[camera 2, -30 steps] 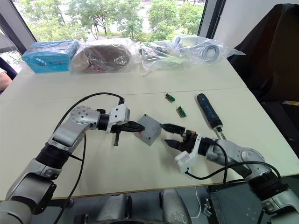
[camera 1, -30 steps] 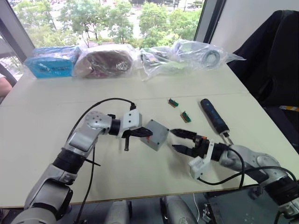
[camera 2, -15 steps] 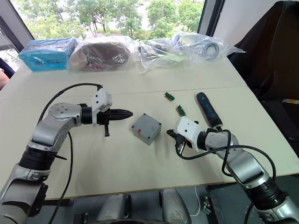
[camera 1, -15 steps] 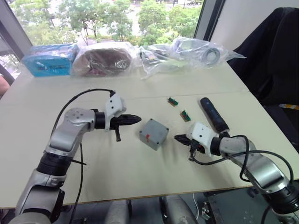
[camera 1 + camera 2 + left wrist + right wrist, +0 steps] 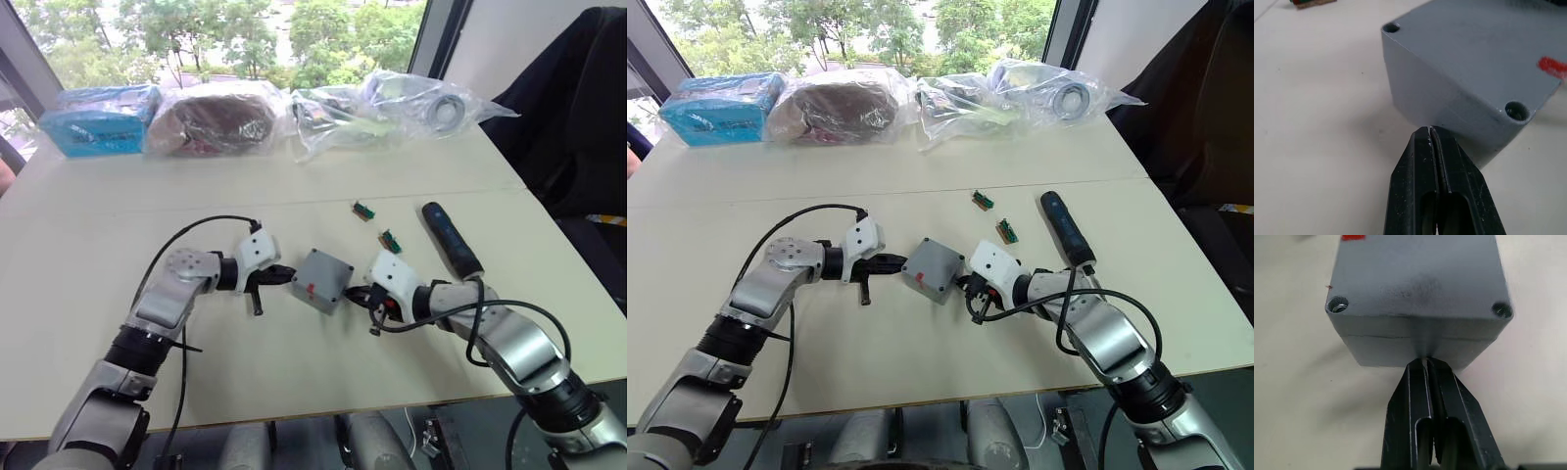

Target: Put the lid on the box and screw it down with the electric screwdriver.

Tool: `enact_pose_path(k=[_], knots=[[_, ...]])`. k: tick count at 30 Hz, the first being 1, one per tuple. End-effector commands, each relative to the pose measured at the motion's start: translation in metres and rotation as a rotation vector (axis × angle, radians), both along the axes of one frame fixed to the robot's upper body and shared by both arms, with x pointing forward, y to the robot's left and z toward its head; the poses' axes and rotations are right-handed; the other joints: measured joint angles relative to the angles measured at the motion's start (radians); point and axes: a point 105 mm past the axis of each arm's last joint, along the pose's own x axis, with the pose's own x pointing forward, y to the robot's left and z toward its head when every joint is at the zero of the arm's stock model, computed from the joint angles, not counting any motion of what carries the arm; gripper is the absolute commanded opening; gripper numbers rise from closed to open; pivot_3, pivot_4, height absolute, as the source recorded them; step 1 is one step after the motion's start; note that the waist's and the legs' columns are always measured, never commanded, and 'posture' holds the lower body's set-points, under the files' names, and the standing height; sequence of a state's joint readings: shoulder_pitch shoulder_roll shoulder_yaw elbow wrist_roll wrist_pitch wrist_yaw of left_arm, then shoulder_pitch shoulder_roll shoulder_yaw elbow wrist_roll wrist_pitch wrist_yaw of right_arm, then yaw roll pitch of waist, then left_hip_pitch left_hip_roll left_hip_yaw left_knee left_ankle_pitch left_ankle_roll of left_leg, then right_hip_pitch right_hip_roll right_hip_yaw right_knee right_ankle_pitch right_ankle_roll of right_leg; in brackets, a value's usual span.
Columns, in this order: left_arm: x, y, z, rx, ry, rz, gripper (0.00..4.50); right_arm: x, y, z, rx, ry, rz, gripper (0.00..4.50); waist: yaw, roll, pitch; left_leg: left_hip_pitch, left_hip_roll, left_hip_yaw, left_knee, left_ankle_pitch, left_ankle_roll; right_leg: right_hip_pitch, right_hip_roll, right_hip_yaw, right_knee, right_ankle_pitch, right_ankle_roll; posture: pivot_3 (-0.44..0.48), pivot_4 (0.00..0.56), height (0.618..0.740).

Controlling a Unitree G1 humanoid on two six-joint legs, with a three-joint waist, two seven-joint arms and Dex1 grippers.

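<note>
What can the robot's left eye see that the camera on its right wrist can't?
The left eye view takes in the whole table: the screwdriver, two tiny green-and-red pieces, the plastic bags by the window, and both pincers, left and right, shut on either side of the box.

The right wrist view gets so close that you see screw holes in the lid's corners and the thin seam where it sits on the box.

Both show the grey box, its red mark and the right pincer touching its side.
</note>
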State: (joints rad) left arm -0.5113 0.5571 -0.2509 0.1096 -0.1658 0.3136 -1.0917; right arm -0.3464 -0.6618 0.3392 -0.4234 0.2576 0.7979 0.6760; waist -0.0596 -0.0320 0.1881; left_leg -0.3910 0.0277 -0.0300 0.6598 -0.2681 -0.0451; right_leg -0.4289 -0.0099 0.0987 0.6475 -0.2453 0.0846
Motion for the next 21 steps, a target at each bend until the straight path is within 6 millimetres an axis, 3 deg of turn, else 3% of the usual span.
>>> enact_pose_path(k=[1,9,21], knots=[[-0.019,-0.008,0.009,-0.013,0.015,-0.105,0.00,0.002,0.018,0.011,0.018,-0.047,0.083,0.08,-0.005,0.000,0.000,0.000,0.000,0.000,0.000,0.000,0.000,0.000,0.000,0.000,0.000,0.000,0.000,0.000,0.150,0.740],[-0.032,0.002,0.010,0.009,0.033,-0.104,0.00,0.008,0.036,0.013,0.024,-0.050,0.148,0.08,-0.009,0.000,0.000,0.000,0.000,0.000,0.000,0.000,0.000,0.000,0.000,0.000,0.001,-0.002,0.004,0.000,0.150,0.740],[-0.036,0.012,0.011,0.034,0.028,-0.070,0.00,0.014,0.039,0.010,0.009,-0.065,0.176,0.08,-0.009,0.001,0.001,0.000,0.000,0.000,0.000,0.000,0.000,0.000,0.000,0.000,0.000,-0.002,0.004,0.000,0.150,0.740]])
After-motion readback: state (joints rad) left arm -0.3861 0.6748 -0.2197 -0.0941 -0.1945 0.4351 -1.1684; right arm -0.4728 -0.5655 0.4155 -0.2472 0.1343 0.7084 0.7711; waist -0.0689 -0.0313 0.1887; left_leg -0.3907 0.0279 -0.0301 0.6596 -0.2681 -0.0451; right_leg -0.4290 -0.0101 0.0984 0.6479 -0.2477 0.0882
